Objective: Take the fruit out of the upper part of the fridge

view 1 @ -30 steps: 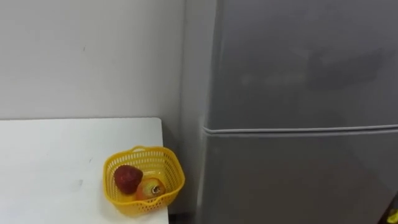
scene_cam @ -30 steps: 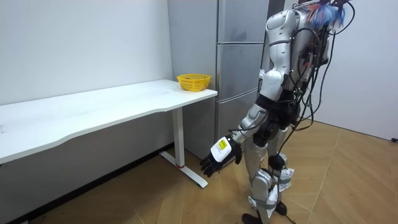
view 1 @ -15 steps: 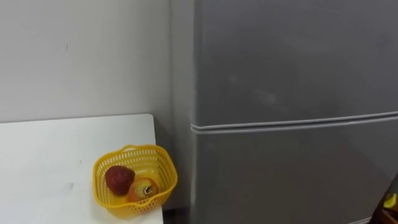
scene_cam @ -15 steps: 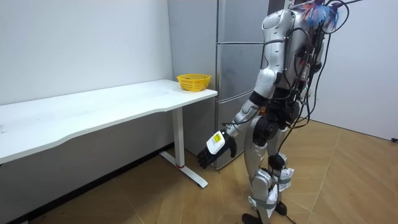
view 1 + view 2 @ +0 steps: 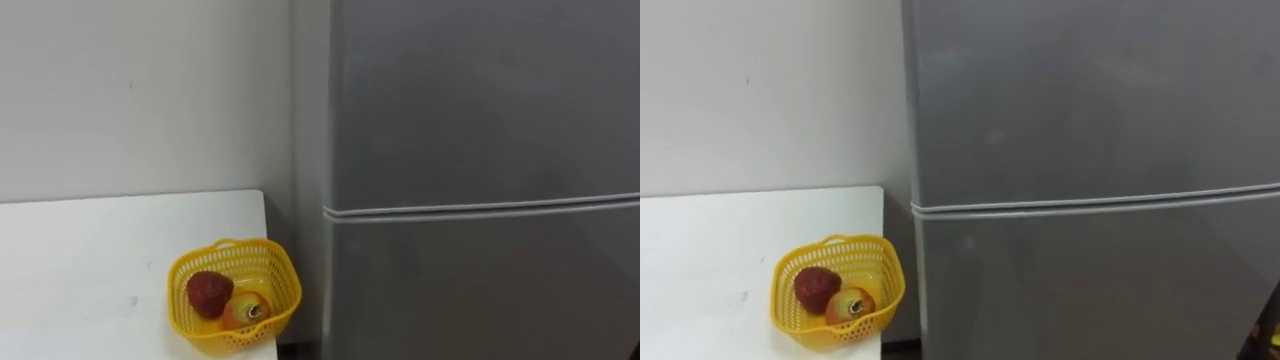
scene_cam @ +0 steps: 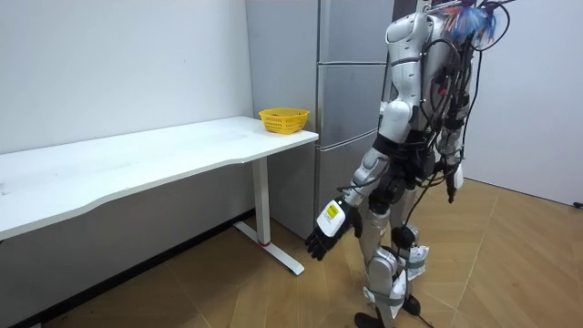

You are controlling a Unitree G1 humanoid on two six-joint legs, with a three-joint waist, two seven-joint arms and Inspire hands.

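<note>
While my left hand [image 6: 329, 228] swings back from the fridge [image 5: 480, 180], fingers hanging loosely spread, both doors ahead stay closed; right hand [image 6: 453, 173] state unclear.

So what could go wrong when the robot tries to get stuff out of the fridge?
The fridge doors are both closed, and the left hand hangs low by the robot's knee, so it has a long reach up and might miss the upper door's edge.
The yellow basket of fruit sits at the corner of the white table, right beside the fridge. A swinging arm or an opening door could possibly knock it off.
</note>
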